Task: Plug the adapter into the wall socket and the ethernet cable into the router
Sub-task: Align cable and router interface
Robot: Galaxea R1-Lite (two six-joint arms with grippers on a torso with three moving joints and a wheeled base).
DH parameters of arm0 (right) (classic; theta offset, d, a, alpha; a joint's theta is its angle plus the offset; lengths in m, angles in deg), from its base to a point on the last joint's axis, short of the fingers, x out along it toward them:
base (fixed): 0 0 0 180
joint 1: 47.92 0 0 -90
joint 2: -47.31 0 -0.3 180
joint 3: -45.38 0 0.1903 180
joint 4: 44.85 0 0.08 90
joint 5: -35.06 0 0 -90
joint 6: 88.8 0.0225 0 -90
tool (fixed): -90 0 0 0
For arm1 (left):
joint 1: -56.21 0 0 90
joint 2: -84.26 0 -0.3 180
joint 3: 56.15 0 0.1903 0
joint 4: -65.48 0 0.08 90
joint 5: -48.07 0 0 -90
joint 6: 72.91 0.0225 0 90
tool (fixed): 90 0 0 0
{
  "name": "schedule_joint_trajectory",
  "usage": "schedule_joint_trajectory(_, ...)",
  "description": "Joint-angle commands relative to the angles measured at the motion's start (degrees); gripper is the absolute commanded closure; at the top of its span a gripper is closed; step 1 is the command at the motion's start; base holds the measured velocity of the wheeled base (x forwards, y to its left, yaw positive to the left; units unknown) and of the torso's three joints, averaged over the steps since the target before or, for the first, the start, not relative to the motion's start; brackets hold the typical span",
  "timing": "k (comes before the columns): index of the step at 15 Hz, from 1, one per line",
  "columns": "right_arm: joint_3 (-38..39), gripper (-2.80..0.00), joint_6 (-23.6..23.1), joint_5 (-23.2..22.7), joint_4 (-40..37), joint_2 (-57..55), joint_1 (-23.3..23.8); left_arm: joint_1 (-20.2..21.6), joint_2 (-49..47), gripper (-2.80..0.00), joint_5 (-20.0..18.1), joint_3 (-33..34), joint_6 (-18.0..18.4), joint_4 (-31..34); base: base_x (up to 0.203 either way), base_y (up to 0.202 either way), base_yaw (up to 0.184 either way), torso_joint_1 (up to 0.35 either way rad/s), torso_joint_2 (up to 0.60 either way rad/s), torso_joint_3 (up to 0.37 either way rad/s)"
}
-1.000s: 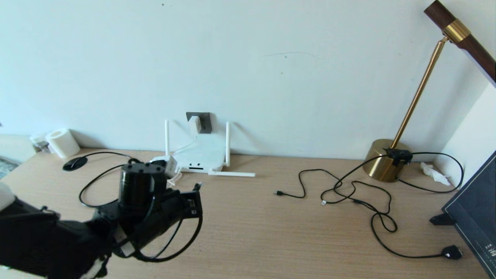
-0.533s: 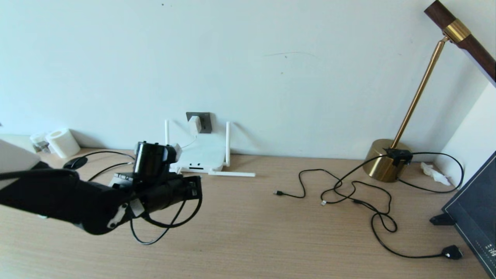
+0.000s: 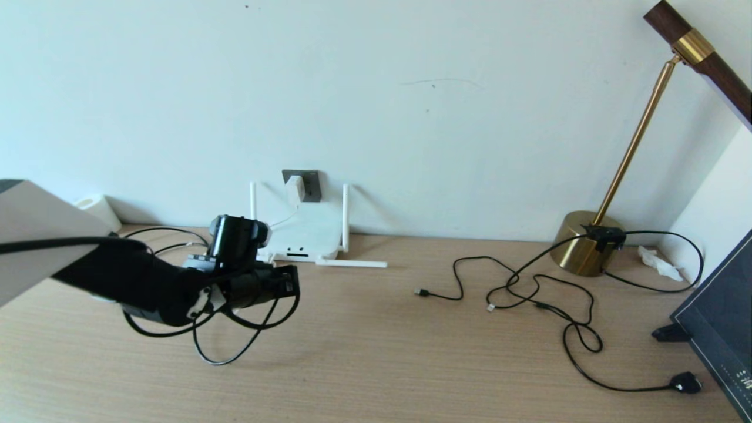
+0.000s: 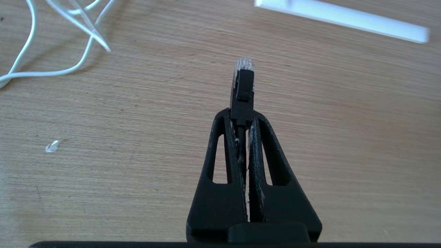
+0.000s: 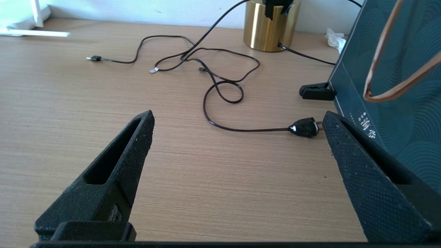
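Note:
My left gripper (image 3: 289,282) hovers low over the desk just in front of the router (image 3: 305,234), a flat white box with slim antennas. It is shut on the ethernet cable's plug (image 4: 243,86), whose clear tip sticks out past the fingertips of this gripper (image 4: 242,117). The thick black ethernet cable (image 3: 218,363) hangs in a loop under the arm. The white adapter (image 3: 295,189) sits on the dark grey wall socket (image 3: 313,183) above the router, its thin white cord (image 4: 51,70) trailing on the desk. My right gripper (image 5: 237,120) is open over bare desk, out of the head view.
One router antenna (image 3: 351,264) lies flat on the desk. Thin black cords (image 3: 529,288) with a small black plug (image 5: 303,127) sprawl right of centre. A brass lamp base (image 3: 578,244) and a dark panel (image 3: 717,329) stand at the right; a white roll (image 3: 97,205) sits far left.
My left arm has reached forward and sunk lower, bringing the gripper and its plug slightly left and closer to the router. The cable loop followed. The right side has not changed.

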Motion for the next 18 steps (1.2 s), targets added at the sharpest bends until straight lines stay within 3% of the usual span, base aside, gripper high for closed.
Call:
schedule_joint_trajectory(1,0.00,-2.80,0.00,-0.04,-0.03,0.02,-0.01,0.08,-1.54,0.00,-0.04,-0.21,-1.24,-0.40,0.000,0.000,0.000,0.000,0.00,0.000)
schedule_joint_trajectory(3,0.00,-2.80,0.00,-0.04,-0.03,0.02,-0.01,0.01,-2.75,0.00,0.02,-0.63,-5.23,-1.09,0.000,0.000,0.000,0.000,0.00,0.000)
schedule_joint_trajectory(9,0.00,-2.80,0.00,-0.04,-0.03,0.02,-0.01,0.08,-8.57,0.00,-0.84,-1.19,-8.40,-7.36,0.000,0.000,0.000,0.000,0.00,0.000)
schedule_joint_trajectory(16,0.00,-2.80,0.00,-0.04,-0.03,0.02,-0.01,0.52,-10.76,0.00,-0.48,-1.06,-7.33,-12.45,0.000,0.000,0.000,0.000,0.00,0.000)
schedule_joint_trajectory(18,0.00,-2.80,0.00,-0.04,-0.03,-0.06,-0.01,1.09,-10.75,0.00,-0.47,-1.58,-3.85,-12.50,0.000,0.000,0.000,0.000,0.00,0.000)
